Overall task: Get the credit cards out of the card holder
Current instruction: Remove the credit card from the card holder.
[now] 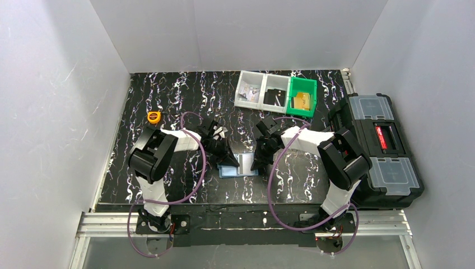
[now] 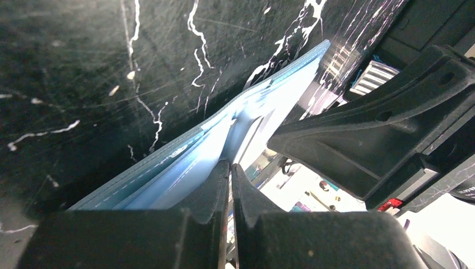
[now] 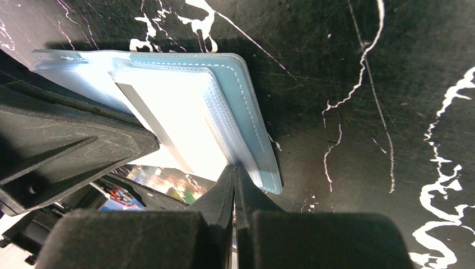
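The dusty-blue card holder lies open on the black marbled table between my two grippers. In the right wrist view its pale sleeves hold a white credit card with a dark stripe. My right gripper is shut, its tips pinched on the holder's near edge. My left gripper is shut at the edge of a pale inner leaf. Whether a card sits in that pinch I cannot tell. From above, the left gripper and right gripper flank the holder closely.
Two clear bins and a green bin stand at the back of the table. A yellow tape measure lies at the left. A black toolbox sits off the right edge.
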